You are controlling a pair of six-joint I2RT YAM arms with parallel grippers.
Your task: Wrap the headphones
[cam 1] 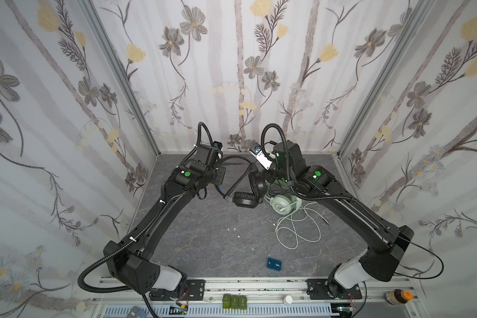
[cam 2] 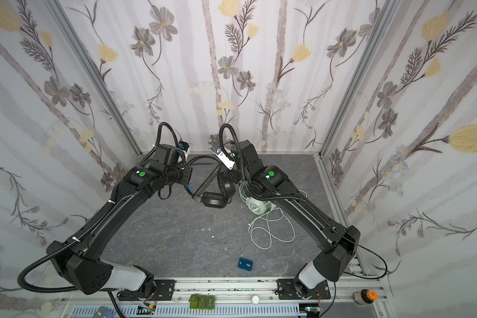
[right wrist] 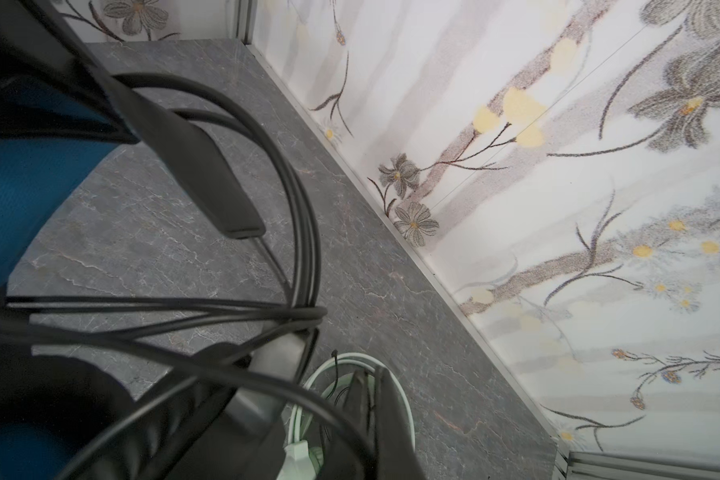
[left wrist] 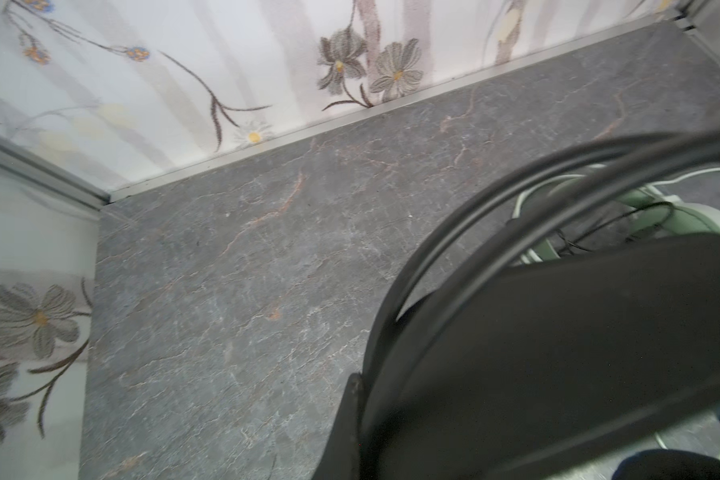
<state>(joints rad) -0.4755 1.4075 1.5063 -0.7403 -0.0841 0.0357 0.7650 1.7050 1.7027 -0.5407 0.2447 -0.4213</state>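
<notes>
On the grey table [cam 1: 204, 236], in the upper middle of both top views, the left gripper [cam 1: 221, 174] and right gripper [cam 1: 267, 176] faced each other, both closed, the left one holding the black headphones. The headphones [cam 1: 244, 199] hung between them, one ear cup just beside the right gripper. The mint-green headphones [cam 1: 281, 205] lay just below that gripper, their pale cable [cam 1: 298, 234] looping toward the lower right.

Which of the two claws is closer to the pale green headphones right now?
Right. The right gripper sits right by the green headset, at its far side; the left gripper is farther off, beyond the black headset.
</notes>
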